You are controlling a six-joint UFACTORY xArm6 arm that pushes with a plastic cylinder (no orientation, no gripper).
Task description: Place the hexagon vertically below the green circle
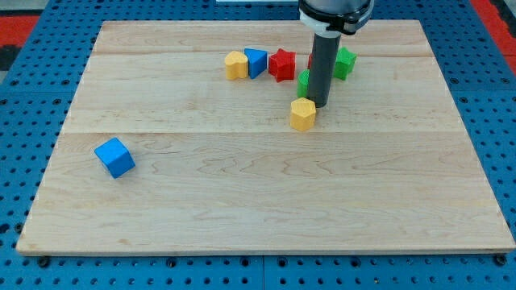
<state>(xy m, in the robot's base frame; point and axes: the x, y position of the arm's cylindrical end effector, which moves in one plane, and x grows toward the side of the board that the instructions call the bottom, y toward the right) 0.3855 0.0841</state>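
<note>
A yellow hexagon block (303,113) lies on the wooden board right of centre. My tip (320,105) stands just to its upper right, touching or nearly touching it. A green block (304,81), mostly hidden behind the rod, sits just above the hexagon; its shape cannot be made out. Another green block (345,62) lies to the rod's upper right.
Near the view's top lie a yellow block (235,64), a blue triangular block (255,62) and a red star (281,64) in a row. A sliver of a red block (310,61) shows behind the rod. A blue cube (114,157) sits at the left.
</note>
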